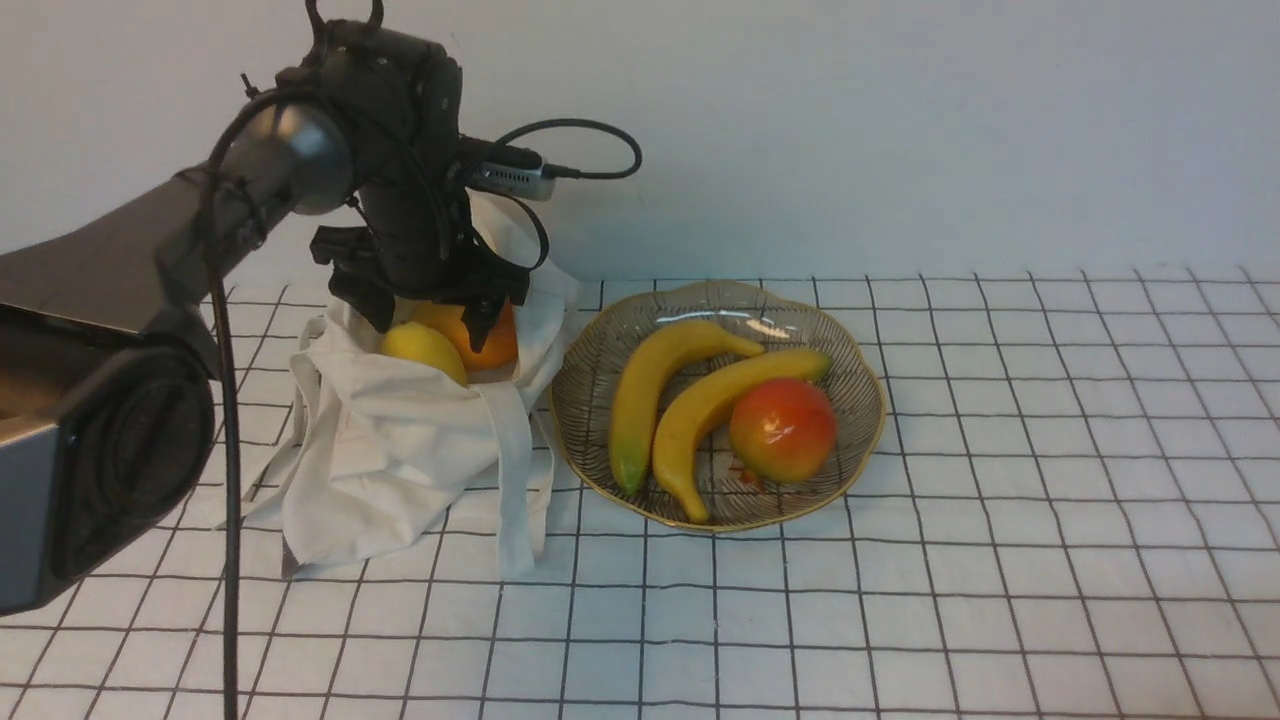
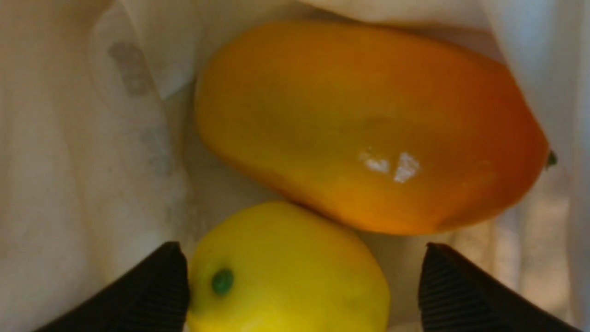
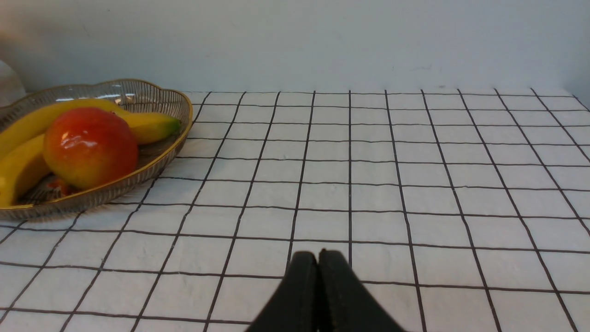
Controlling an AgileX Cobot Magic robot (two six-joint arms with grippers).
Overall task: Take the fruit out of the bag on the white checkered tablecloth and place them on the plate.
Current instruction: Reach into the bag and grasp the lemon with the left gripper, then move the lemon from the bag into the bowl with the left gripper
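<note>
The off-white cloth bag (image 1: 400,450) lies on the checkered tablecloth (image 1: 1000,550) left of the plate (image 1: 860,440). In its open mouth sit a yellow lemon (image 1: 425,350) and an orange-yellow mango (image 1: 495,345). My left gripper (image 1: 430,315) hangs open over the bag's mouth. In the left wrist view its two black fingers (image 2: 152,295) stand on either side of the lemon (image 2: 286,272), with the mango (image 2: 368,124) just beyond; the left gripper (image 2: 302,251) holds nothing. My right gripper (image 3: 318,258) is shut and empty above bare tablecloth; it does not show in the front view.
The plate holds two bananas (image 1: 650,390) and a round red-orange fruit (image 1: 782,428), also seen in the right wrist view (image 3: 90,147). The bag's straps (image 1: 515,480) trail toward the front. A pale wall stands behind the table.
</note>
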